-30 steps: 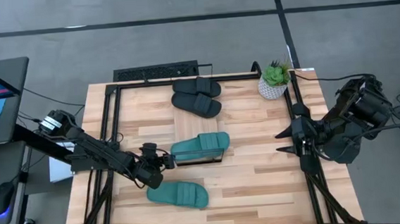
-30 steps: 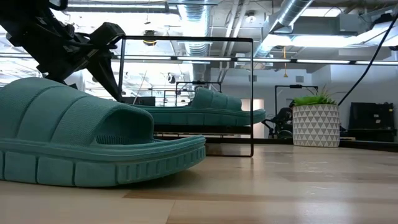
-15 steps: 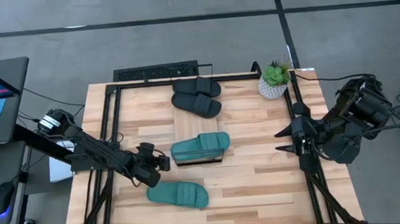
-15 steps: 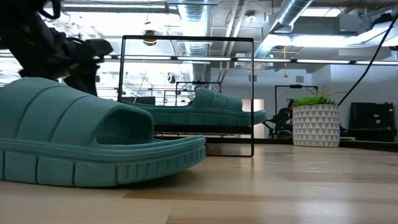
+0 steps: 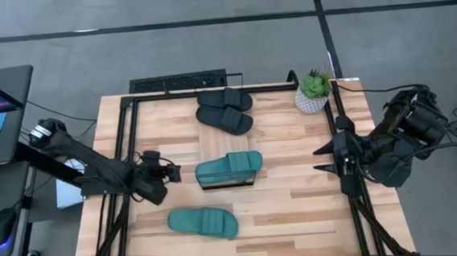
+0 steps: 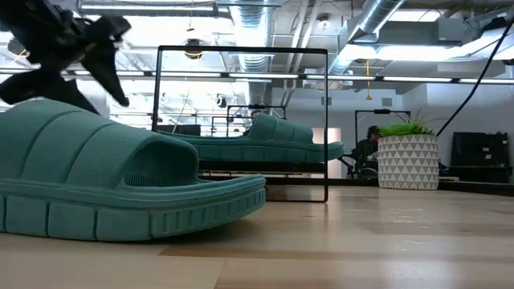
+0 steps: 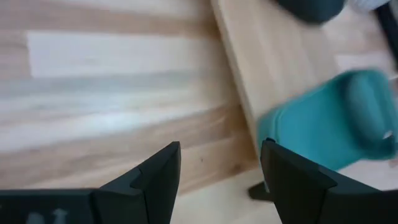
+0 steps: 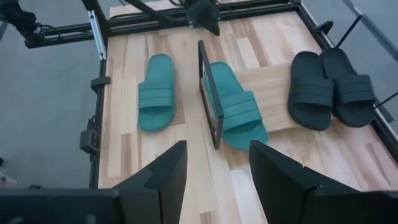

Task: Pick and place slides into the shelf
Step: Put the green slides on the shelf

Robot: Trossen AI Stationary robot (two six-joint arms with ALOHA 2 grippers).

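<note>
I judge the loose teal slide (image 5: 203,222) on the tabletop soft, light and grippy, best pinched across its ribbed strap, and it lies near the left gripper (image 5: 170,171), toward the table's front edge, whose fingers stand apart holding nothing, beside the shelf (image 5: 250,175) carrying the other teal slide (image 5: 228,166).

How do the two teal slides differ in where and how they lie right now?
One teal slide rests on the shelf, raised off the table; the other teal slide lies flat on the bare tabletop, nearer the front edge. The shelved one sits closer to the open left claw. Both look alike, lie strap-up, and neither is held.
</note>
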